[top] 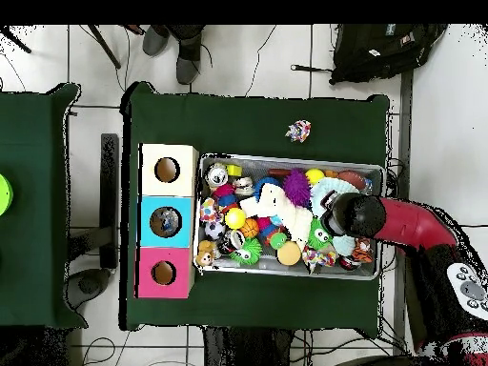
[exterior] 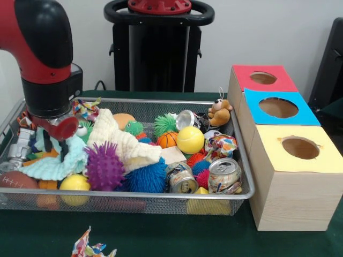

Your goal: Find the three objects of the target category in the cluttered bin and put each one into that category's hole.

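Wire-mesh metal bin [exterior: 134,199] at lower left; shiny dented cans [exterior: 224,175] (aluminium, seemingly); matt wooden boxes [exterior: 292,201] at right.

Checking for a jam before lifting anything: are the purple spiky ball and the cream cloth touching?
Touching. The front view shows the cream cloth lying right against the purple spiky ball, with the cloth's edge meeting the spikes and no gap between them.

Three holed boxes [exterior: 292,155], three crushed cans [exterior: 224,175], one wire bin [exterior: 134,199].

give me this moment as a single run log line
arm: lowered into bin over light blue cloth | gripper: fingers unclear | holes: red, blue, yellow | phase: searching
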`<state>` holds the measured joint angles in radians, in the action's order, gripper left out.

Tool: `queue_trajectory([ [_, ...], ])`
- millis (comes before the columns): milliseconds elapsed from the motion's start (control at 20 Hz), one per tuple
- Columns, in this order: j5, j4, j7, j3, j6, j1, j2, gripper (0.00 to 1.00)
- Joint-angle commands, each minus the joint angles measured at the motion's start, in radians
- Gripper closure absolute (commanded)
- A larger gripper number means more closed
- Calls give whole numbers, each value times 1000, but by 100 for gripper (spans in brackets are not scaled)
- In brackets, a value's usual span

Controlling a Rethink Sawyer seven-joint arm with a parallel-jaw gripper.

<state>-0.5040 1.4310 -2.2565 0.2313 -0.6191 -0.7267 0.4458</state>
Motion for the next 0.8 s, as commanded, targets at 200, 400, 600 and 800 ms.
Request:
queue_trajectory([
  [200,66,-30,36,151,78,30,-159,0],
  [400,89,-17,68,179,48,19,-165,0],
  [600,111,10,70,189,36,20,-157,0],
  [800,113,19,57,172,28,35,-139,0],
])
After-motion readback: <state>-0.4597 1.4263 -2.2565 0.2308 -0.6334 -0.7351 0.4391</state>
